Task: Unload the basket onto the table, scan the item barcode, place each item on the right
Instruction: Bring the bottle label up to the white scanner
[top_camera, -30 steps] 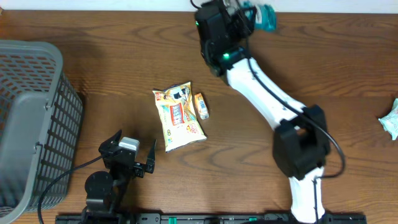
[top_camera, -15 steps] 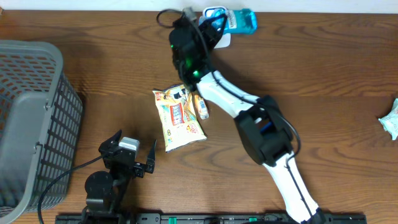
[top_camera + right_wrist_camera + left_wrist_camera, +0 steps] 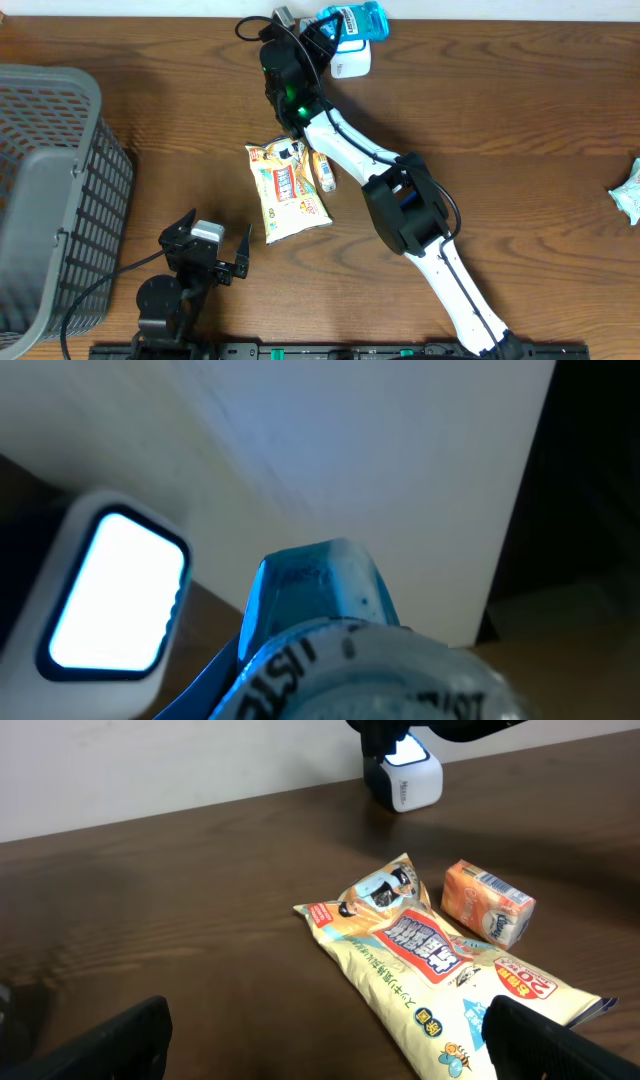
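At the near edge of the tabletop the left gripper [image 3: 212, 240] rests with its jaws spread wide and nothing between them, so it poses little risk where it sits. Toward the middle lie a yellow snack bag [image 3: 285, 190] and, touching its right side, a small orange carton [image 3: 323, 170]. The right arm reaches over both, and a low elbow could drag them.

At the far edge the right gripper [image 3: 328, 30] appears to pinch the blue mouthwash bottle [image 3: 362, 22] by one end, holding it above and just beyond the white scanner [image 3: 352, 62]. The fingers themselves are hidden in the wrist view.

The main hazard is a missed read. From the wrist the scanner's lit window sits off to the left of the bottle, not facing its label, and I cannot tell which side carries the barcode. An end grip on a rigid bottle may let it tilt or twist. Correcting too low could knock the scanner against the back wall.
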Tool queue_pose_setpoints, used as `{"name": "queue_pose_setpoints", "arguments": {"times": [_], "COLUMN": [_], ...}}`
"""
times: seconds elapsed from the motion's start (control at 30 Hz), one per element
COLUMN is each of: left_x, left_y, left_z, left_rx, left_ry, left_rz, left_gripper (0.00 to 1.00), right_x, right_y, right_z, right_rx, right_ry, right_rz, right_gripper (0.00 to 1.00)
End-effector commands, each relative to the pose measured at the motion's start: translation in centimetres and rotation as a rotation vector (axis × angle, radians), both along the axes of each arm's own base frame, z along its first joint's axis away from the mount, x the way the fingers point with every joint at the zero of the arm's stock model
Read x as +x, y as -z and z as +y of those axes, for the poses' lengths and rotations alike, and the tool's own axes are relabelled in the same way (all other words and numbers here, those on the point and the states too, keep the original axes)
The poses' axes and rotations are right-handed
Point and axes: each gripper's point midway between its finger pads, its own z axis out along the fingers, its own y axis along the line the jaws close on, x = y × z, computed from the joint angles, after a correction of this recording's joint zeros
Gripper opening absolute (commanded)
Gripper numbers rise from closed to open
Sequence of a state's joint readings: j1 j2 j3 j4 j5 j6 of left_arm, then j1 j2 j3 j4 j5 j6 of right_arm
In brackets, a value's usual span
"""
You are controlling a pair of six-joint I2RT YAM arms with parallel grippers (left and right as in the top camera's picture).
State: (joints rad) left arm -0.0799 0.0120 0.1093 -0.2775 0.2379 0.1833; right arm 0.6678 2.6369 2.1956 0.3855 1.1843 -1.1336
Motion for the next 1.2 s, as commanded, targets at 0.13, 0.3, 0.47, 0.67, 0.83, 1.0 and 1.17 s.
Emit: {"name": "queue_pose_setpoints", "arguments": {"times": [0.13,0.3,0.47,0.67,0.83,1.0,1.17], "left_x": [-0.2,-0.2,-0.2,-0.2,-0.2,-0.2,-0.2], "left_y": [1.2,1.2,1.2,1.2,1.2,1.2,1.2], "left_z": [-0.2,-0.2,-0.2,-0.2,-0.2,-0.2,-0.2], "left_rx": [-0.003,-0.003,-0.003,-0.003,-0.003,-0.003,-0.003], "left_ry": [0.014,0.014,0.014,0.014,0.014,0.014,0.014], "left_rz": [0.037,0.037,0.037,0.037,0.037,0.037,0.037], "left_gripper": [0.98,0.98,0.98,0.98,0.98,0.98,0.98], "right_x": [1.7,2.1,2.2,2.1,1.3,0.6,-0.2], "right_y": [0.1,0.7,1.9,4.5,4.0,1.4,0.4], "right_z": [-0.1,0.2,1.3,1.2,-0.6,-4.0,-9.0], "right_rx": [0.018,0.044,0.074,0.076,0.031,0.002,0.004], "right_ry": [-0.062,-0.087,-0.131,-0.107,0.002,0.157,0.354], "right_rz": [-0.008,-0.013,-0.015,0.003,-0.001,-0.019,-0.028], "right_gripper": [0.01,0.01,0.01,0.01,0.01,0.01,0.01]}}
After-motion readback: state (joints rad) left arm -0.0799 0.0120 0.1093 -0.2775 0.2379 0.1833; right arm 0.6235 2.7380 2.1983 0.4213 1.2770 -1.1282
